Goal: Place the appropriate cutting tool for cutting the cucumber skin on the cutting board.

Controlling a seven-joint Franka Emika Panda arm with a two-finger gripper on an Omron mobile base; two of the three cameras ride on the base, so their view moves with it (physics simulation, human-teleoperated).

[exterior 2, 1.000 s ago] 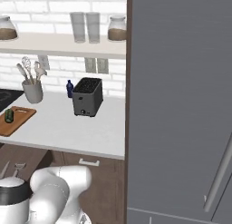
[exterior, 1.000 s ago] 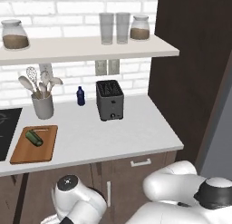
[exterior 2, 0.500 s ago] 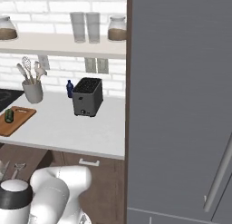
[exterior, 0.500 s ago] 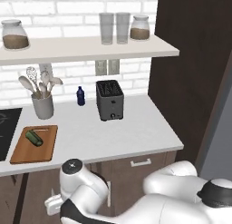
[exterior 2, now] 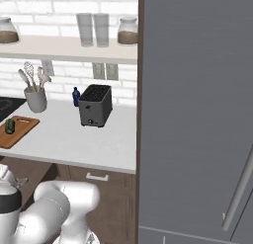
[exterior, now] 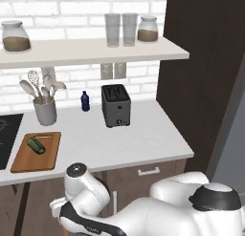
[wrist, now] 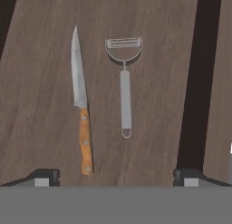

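Peeler (wrist: 124,85) lies mid-frame in hand view, just right of the knife (wrist: 81,105), w/ our gripper (wrist: 117,177) below it, tips spread wide, holding nothing. Cucumber (exterior: 36,145) sits on cutting board (exterior: 26,161), lower left of left base view.

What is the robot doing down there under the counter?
The robot's hand hangs open over a dark wooden surface where two tools lie side by side: a grey peeler and an orange-handled knife. It holds neither one yet. Up on the counter, the cucumber lies on the cutting board, with no tool beside it. The peeler is the one meant for the skin.
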